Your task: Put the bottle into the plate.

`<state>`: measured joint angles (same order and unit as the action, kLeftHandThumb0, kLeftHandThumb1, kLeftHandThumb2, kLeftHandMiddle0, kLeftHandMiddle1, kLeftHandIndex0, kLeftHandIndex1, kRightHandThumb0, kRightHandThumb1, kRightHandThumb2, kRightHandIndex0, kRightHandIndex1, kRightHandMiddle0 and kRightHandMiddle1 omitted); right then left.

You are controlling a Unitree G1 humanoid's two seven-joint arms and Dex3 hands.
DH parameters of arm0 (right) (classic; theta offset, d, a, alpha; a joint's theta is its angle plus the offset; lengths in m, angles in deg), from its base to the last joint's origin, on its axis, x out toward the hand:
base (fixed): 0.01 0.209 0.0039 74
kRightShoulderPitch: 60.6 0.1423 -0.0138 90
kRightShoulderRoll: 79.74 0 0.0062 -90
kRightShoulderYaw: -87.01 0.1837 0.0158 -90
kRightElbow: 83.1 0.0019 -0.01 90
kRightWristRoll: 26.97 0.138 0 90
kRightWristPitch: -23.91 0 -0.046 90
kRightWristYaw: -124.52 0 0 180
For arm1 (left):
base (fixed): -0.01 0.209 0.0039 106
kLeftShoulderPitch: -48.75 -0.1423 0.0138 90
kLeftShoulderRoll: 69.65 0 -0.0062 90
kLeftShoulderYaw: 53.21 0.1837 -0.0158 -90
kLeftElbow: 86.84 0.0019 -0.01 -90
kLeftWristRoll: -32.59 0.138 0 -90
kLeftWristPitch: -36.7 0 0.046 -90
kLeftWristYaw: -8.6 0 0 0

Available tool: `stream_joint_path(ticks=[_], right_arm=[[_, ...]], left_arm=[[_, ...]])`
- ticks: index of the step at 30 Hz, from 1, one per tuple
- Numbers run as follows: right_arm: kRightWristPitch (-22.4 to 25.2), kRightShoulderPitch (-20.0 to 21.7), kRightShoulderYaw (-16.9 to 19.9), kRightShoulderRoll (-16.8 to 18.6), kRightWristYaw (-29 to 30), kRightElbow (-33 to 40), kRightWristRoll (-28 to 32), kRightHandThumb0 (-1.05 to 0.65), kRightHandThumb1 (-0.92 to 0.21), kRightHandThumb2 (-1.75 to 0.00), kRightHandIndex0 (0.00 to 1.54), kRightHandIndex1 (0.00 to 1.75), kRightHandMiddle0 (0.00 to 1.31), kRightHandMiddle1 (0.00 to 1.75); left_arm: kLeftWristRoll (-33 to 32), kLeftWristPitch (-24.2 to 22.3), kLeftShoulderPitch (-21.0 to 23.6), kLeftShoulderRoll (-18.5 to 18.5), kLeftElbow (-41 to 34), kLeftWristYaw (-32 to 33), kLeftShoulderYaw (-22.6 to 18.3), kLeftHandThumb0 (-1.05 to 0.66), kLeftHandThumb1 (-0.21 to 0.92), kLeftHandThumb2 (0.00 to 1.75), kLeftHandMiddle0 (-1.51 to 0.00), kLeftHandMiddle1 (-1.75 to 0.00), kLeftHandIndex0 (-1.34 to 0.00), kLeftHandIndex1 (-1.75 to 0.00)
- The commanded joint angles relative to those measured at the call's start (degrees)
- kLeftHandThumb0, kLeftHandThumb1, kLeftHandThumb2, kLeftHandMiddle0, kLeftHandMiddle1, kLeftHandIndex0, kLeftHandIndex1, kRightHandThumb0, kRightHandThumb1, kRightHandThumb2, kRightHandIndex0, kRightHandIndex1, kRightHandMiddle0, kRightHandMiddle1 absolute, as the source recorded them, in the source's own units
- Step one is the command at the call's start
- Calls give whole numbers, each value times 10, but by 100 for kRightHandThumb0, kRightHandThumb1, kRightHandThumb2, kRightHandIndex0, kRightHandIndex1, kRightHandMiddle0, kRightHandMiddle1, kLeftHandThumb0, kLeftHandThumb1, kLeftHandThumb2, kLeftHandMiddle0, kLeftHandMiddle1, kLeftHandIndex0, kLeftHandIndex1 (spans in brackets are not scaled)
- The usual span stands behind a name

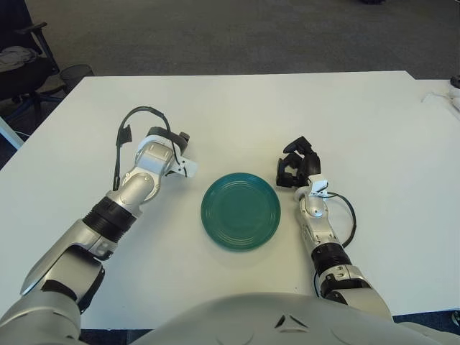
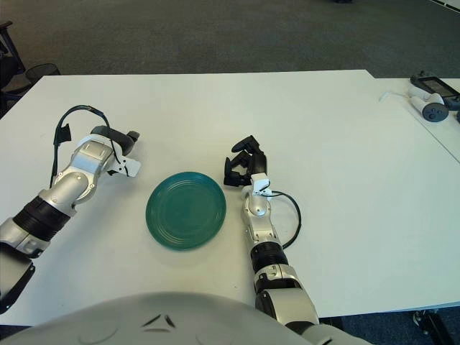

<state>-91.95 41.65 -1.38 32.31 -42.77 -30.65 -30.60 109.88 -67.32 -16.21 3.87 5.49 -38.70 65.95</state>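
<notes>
Left eye view: green plate [image 1: 241,210] is seen on the white surface [image 1: 359,122], flanked by the left hand [image 1: 171,149], fingers unclear, and right hand [image 1: 296,167], curled, nothing held.

Plate [image 1: 240,210] lies on the table [image 1: 237,108] near the front edge, about centre, between the two hands. Left hand [image 1: 167,150] shows left of the plate and slightly behind it, apart from its rim; right hand [image 1: 296,167] shows right of the plate, just beside its rim, also a bit behind. A small device [image 2: 430,108] lies far right at the back on a neighbouring surface, and a chair [image 1: 18,54] stands off the table's back left corner.
</notes>
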Motion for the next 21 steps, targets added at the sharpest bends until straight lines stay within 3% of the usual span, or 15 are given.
stream_joint_path(ticks=[1, 7, 14, 21], right_arm=[[52, -74, 13, -5, 0, -62, 8, 0, -8, -155, 84, 161, 56, 175], [57, -74, 14, -7, -5, -59, 11, 0, -8, -155, 84, 161, 56, 175], [56, -74, 12, -7, -8, -60, 10, 0, -10, -153, 82, 162, 54, 175], [57, -74, 13, -9, -14, -60, 10, 0, -14, -150, 77, 168, 50, 175]], left_arm=[[13, -38, -14, 19, 2, 12, -11, -105, 92, 108, -26, 0, 0, 0], [8, -104, -40, 60, 9, 81, -32, -105, 92, 108, -16, 0, 0, 0], [1, -124, -95, 63, -76, 133, -63, -105, 92, 106, -14, 0, 0, 0], [6, -132, -119, 74, -115, 168, -77, -105, 92, 106, -15, -1, 0, 0]])
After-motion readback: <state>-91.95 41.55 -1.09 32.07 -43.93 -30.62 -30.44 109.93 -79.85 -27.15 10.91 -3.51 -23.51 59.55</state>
